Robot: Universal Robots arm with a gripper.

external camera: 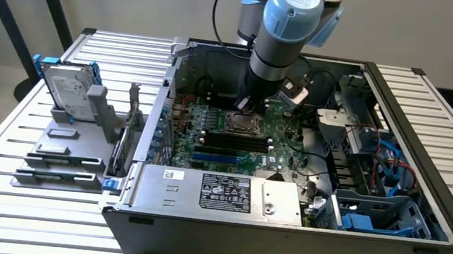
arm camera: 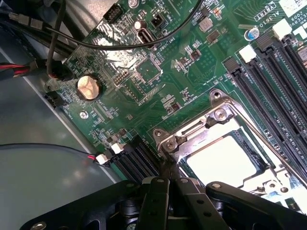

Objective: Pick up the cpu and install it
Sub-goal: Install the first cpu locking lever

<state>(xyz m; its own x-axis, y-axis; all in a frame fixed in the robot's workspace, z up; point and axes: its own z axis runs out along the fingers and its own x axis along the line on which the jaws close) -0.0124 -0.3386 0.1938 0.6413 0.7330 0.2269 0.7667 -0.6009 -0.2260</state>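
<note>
The cpu [arm camera: 223,160] lies flat in the motherboard socket, its pale silver top showing through the window of the metal socket frame [arm camera: 211,117]. My gripper [arm camera: 169,167] is down inside the computer case, its dark fingers drawn together with nothing between them. Their tips rest at the corner of the socket frame, just beside the cpu. In the exterior view the gripper [external camera: 247,106] hangs right over the socket and cpu [external camera: 238,124] in the middle of the green board.
Black memory slots [arm camera: 268,91] run beside the socket. A coin battery [arm camera: 89,87] and black cables [arm camera: 72,38] sit nearby. The labelled power supply [external camera: 217,190] fills the case front. A hard drive with blue brackets [external camera: 67,90] stands on a grey fixture [external camera: 58,156] at the exterior view's left.
</note>
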